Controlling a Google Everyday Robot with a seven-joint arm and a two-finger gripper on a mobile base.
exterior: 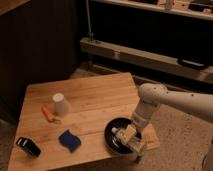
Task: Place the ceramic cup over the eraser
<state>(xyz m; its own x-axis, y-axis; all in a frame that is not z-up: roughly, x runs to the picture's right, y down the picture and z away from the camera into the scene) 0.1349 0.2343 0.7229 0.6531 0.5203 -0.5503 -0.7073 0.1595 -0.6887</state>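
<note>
The ceramic cup [60, 104] is small, white and tapered, and stands upside down on the left half of the wooden table [100, 95]. The eraser [28, 146], a small black block with a pale band, lies at the table's front left corner, well apart from the cup. My gripper [127, 137] hangs low over the black round bowl [112, 135] at the front right, far from both cup and eraser. Its pale fingers stand open with nothing between them.
A small orange piece [49, 114] lies just left of the cup. A blue wavy-edged pad [69, 140] sits between the eraser and the bowl. My white arm [170, 100] reaches in from the right. Dark shelving [150, 50] runs behind the table.
</note>
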